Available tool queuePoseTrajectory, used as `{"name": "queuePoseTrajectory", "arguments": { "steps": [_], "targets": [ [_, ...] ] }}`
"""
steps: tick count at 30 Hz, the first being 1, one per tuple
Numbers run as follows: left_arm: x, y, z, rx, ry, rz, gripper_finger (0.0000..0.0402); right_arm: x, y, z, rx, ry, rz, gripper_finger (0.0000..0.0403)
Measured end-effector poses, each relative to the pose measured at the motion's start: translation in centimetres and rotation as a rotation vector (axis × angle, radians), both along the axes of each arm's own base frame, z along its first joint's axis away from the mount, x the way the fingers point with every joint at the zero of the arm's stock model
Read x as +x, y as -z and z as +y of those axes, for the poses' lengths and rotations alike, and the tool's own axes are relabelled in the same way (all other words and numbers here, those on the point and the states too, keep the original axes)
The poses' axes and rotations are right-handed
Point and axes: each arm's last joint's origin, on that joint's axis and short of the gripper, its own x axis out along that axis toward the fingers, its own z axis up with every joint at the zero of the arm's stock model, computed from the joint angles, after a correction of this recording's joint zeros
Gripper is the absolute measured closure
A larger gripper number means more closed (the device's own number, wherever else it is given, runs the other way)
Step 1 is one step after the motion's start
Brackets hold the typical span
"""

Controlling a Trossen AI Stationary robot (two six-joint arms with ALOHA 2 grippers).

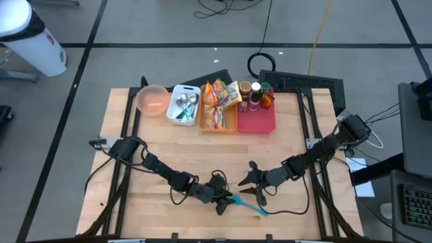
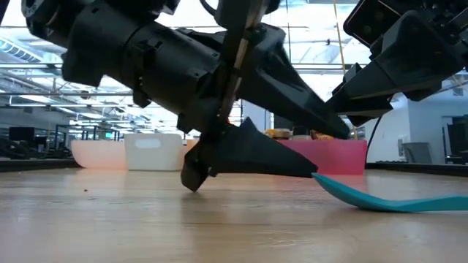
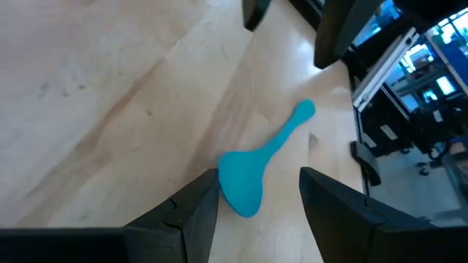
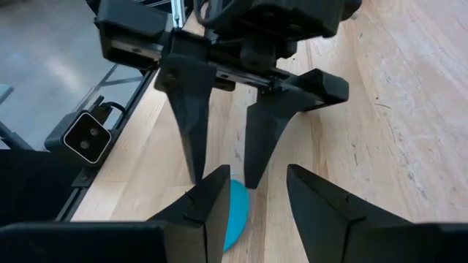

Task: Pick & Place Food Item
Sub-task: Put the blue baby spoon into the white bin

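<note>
High view, two arms, one teal spatula (image 1: 251, 206)

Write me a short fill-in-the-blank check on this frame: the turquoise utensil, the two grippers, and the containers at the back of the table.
1. The spoon lying flat on the wooden table is coloured ____.
2. The left gripper has its fingers ____ around the spoon's bowl end.
3. The right gripper stands ____, holding nothing.
4. Snack packets sit in the ____ bin, between the white bin and the red bin.

Missing words: turquoise; open; open; orange
</note>
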Motion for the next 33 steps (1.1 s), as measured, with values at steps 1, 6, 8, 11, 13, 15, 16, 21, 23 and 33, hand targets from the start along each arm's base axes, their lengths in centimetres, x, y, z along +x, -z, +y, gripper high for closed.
{"name": "queuePoseTrajectory", "arguments": {
  "steps": [1, 6, 8, 11, 13, 15, 16, 21, 23, 33],
  "targets": [
    [0.2, -0.1, -0.1, -0.005, 0.009, 0.005, 0.0204, 0.0, 0.0, 0.0, 0.0, 0.0, 0.0, 0.0275],
    [1.1, -0.8, -0.6, 0.041, 0.029, 0.121, 0.0204, 0.0, 0.0, 0.0, -0.001, 0.0, 0.001, 0.0275],
    [1.5, -1.2, -0.8, 0.065, 0.023, 0.17, 0.0204, 0.0, 0.0, 0.0, 0.0, 0.0, 0.001, 0.0275],
    [1.7, -1.7, -1.0, 0.103, 0.004, 0.219, 0.0204, 0.0, 0.0, 0.0, -0.001, 0.0, 0.001, 0.0275],
    [1.8, -1.8, -1.1, 0.114, 0.0, 0.216, 0.0204, 0.0, 0.0, 0.0, -0.001, 0.001, 0.001, 0.0275],
    [1.8, -1.9, -1.2, 0.109, -0.001, 0.208, 0.0204, 0.0, 0.0, 0.0, -0.001, 0.002, 0.001, 0.0275],
    [1.8, -1.9, -1.2, 0.107, -0.003, 0.208, 0.0204, 0.0, 0.0, 0.0, -0.001, 0.002, 0.001, 0.0275],
    [1.9, -2.0, -1.1, 0.108, -0.036, 0.196, 0.0204, 0.0, 0.0, -0.1, -0.001, 0.003, 0.001, 0.0275],
    [1.9, -1.9, -1.1, 0.104, -0.043, 0.188, 0.0204, 0.0, 0.0, -0.1, -0.001, 0.003, 0.001, 0.0275],
    [2.4, -1.0, -1.2, 0.076, -0.05, 0.162, 0.0204, 0.0, 0.0, -0.1, 0.002, 0.003, -0.005, 0.0275]
  ]
}}
